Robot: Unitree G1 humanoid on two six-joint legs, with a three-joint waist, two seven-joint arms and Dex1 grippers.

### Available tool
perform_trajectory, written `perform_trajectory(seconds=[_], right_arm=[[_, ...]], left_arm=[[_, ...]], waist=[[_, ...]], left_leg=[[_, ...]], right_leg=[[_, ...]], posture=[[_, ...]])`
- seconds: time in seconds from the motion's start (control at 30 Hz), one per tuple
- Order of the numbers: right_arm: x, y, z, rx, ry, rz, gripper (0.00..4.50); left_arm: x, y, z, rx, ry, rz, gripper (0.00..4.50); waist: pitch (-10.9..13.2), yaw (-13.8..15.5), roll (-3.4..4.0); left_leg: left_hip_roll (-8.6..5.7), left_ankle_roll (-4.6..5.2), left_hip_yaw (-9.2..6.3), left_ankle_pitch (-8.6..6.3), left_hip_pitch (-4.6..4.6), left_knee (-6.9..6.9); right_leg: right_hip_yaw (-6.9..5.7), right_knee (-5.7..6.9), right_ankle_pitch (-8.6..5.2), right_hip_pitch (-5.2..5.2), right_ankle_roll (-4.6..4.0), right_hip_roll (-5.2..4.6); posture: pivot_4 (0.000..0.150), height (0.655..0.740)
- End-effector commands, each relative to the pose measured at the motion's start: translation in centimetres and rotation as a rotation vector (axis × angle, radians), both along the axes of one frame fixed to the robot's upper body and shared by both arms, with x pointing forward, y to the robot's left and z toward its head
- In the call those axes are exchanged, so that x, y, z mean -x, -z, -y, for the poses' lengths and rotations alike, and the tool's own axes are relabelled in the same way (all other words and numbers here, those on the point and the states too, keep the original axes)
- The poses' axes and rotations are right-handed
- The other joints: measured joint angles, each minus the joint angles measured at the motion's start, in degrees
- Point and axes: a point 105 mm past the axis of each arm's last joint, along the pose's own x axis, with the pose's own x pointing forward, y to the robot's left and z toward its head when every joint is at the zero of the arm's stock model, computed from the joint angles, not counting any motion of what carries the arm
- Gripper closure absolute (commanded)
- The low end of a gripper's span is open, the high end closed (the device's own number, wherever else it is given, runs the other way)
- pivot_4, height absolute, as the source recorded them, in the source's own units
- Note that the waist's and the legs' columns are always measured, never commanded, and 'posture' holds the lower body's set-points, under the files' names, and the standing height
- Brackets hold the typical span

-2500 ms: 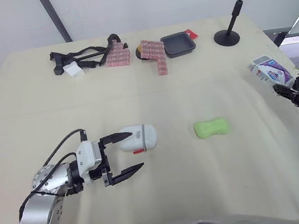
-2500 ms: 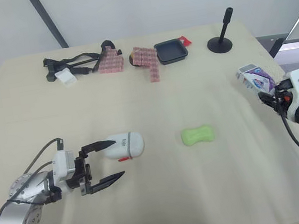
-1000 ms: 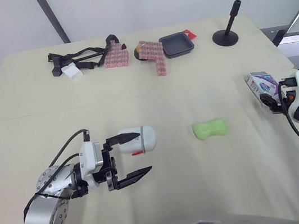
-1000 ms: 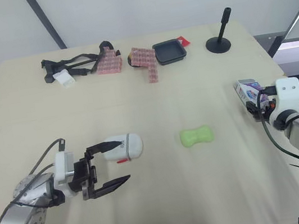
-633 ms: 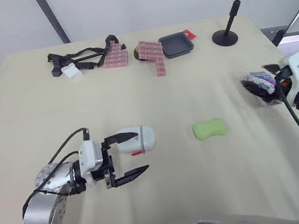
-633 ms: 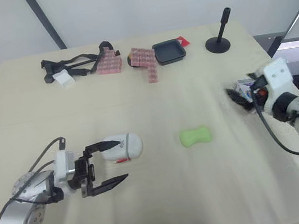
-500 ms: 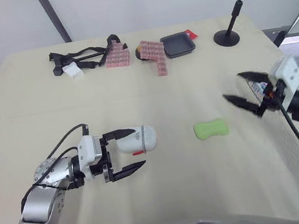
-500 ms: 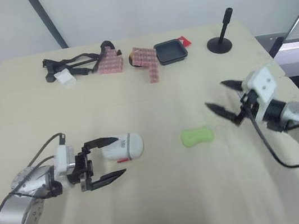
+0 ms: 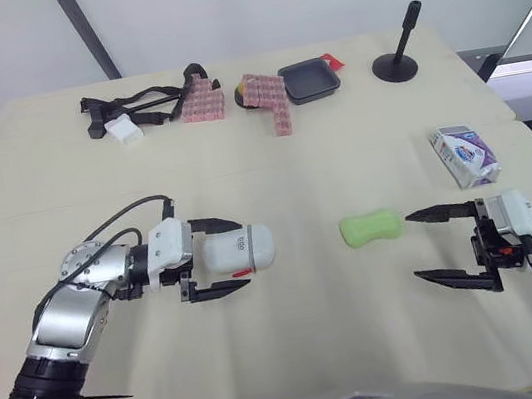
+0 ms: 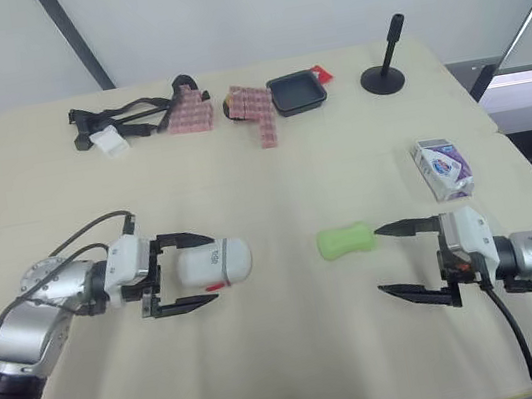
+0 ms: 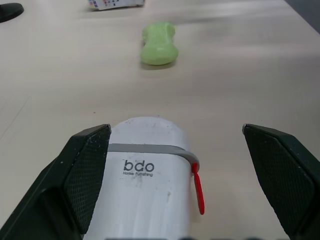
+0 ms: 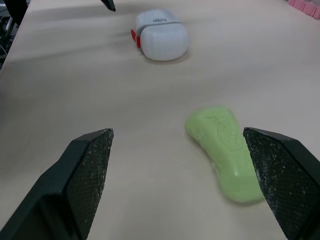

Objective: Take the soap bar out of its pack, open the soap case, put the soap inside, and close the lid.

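The soap case (image 9: 237, 250) lay between the fingers of the left gripper (image 9: 243, 253), left of the soap bar (image 9: 372, 227). The pack (image 9: 463, 153) lay farther right, behind it.

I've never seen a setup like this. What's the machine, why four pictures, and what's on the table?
This is a humanoid robot with two arms, each ending in a black two-fingered hand. The two wide pictures come from cameras in its head, looking down at the table; the two close ones from its wrists, looking along the fingers. The left hand is open, a finger on each side of a white soap case. The right hand is open beside a green soap bar. The soap pack lies farther right. At the far edge: black straps, pink blocks, a black tray, a stand. Nothing is gripped.
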Motion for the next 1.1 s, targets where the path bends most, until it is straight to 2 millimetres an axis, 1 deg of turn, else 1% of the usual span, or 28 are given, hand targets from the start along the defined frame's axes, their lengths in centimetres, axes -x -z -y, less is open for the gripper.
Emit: perform_trajectory(seconds=[0.03,0.1,0.2,0.47,0.73,1.1], right_arm=[[-0.1,-0.2,0.7,0.025,0.0,0.035,0.03],[-0.1,0.0,0.9,0.03,0.007,0.036,0.03],[0.0,0.3,1.1,0.04,0.015,0.037,0.03],[0.2,0.6,1.3,0.051,0.029,0.035,0.03],[0.3,1.0,1.7,0.065,0.044,0.033,0.03],[0.6,1.3,1.7,0.071,0.047,0.023,0.03]], left_arm=[[-1.1,-0.3,-0.8,-0.081,-0.006,0.026,0.0],[-1.1,0.1,-1.1,-0.119,0.011,0.021,0.0],[-1.5,0.6,-1.3,-0.16,0.002,0.029,0.0],[-2.3,1.5,-1.2,-0.203,-0.01,0.012,0.0],[-2.8,2.6,-0.6,-0.231,-0.007,0.06,0.0],[-2.9,3.2,-0.4,-0.237,-0.004,0.091,0.0]], waist=[[0.0,0.1,0.0],[0.0,0.0,0.01],[0.0,0.0,0.0],[0.0,0.4,-0.01],[0.0,0.3,-0.02],[0.0,0.3,-0.02]], left_leg=[[0.0,0.02,-0.01,0.01,-0.01,0.02],[0.0,0.03,-0.01,0.02,-0.01,0.04],[0.0,0.04,-0.01,0.02,-0.05,0.04],[0.01,0.05,-0.01,0.03,-0.11,0.11],[0.02,0.06,-0.01,0.03,-0.14,0.12],[0.02,0.07,-0.02,0.04,-0.17,0.15]], right_leg=[[-0.02,0.01,0.01,0.0,-0.01,0.0],[-0.03,0.02,0.01,0.01,-0.01,-0.01],[-0.05,-0.01,0.01,0.01,-0.01,-0.02],[-0.14,0.01,0.01,0.02,-0.02,-0.07],[-0.15,0.01,0.01,0.02,-0.02,-0.07],[-0.18,0.0,0.01,0.02,-0.02,-0.09]], posture=[[0.15,0.74],[0.15,0.74],[0.15,0.74],[0.15,0.74],[0.15,0.74],[0.15,0.74]])
